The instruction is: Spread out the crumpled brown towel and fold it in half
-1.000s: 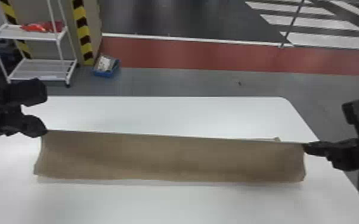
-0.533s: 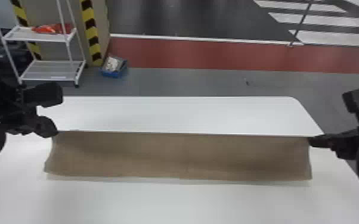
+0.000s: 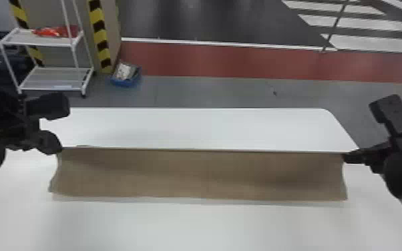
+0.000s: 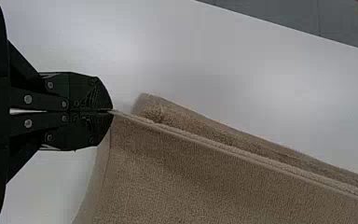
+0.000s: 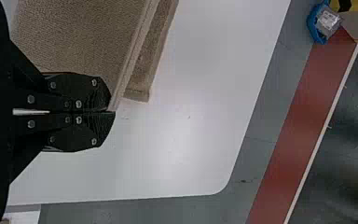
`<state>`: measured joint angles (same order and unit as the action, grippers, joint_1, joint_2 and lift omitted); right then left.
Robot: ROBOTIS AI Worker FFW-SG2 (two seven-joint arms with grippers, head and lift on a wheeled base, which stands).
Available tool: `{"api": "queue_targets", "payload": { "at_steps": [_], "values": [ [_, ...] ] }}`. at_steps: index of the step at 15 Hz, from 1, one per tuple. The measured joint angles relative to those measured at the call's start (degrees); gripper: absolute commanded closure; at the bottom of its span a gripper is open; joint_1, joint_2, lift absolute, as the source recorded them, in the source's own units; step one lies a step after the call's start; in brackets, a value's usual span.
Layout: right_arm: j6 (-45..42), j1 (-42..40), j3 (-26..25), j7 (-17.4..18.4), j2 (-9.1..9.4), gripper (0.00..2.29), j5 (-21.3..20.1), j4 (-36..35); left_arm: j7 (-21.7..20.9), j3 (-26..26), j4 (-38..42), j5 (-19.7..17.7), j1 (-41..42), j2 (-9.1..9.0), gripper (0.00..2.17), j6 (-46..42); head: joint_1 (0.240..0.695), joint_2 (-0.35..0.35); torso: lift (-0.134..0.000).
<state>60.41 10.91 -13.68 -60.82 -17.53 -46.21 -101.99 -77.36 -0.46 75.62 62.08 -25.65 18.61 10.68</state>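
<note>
The brown towel [image 3: 203, 175] is stretched wide across the table, its far edge pulled straight between the two grippers. At its left corner is my left gripper [image 3: 60, 149], and at its right corner my right gripper [image 3: 345, 155]. In the left wrist view, the left gripper [image 4: 112, 111] is shut on a corner of the towel [image 4: 205, 182]; another layer lies behind that edge. The right wrist view has the right gripper [image 5: 113, 111] shut on the opposite corner of the towel [image 5: 79, 37], with a strip of another layer beside it.
The white table [image 3: 203, 130] extends beyond the towel and in front of it, with a rounded far right corner. Past it on the floor are a white shelf rack [image 3: 56, 78] and a blue bin [image 3: 126, 75].
In the head view, the left gripper, the towel and the background have shifted a little to the right. The layer corner that showed behind the towel's right end is no longer seen there.
</note>
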Motion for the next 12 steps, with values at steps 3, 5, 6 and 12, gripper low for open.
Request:
{"api": "queue_targets", "payload": {
  "at_steps": [3, 5, 6, 12],
  "values": [
    [-0.8, 0.9, 1.5, 0.5, 0.03, 1.15, -1.0, 1.5, 0.1, -0.2, -0.1, 0.1, 0.0, -0.03, 1.50, 0.0, 0.695, -0.118, -0.125],
    [-0.8, 1.7, 2.3, 0.9, 0.47, 1.15, -1.4, 2.2, 0.5, -0.5, -0.2, 0.1, 0.0, -0.19, 1.50, 0.0, 0.695, -0.114, -0.125],
    [-0.8, 2.2, 2.5, 1.0, 0.83, 1.15, -1.4, 2.5, 0.8, -0.7, -0.3, 0.1, 0.0, -0.22, 1.50, 0.0, 0.695, -0.111, -0.125],
    [-0.7, 3.9, 4.8, 1.5, 1.68, 0.24, -3.8, 4.8, 1.2, -0.9, -1.1, 0.2, 0.0, -0.41, 1.50, 0.0, 0.695, -0.103, -0.125]
  ]
}}
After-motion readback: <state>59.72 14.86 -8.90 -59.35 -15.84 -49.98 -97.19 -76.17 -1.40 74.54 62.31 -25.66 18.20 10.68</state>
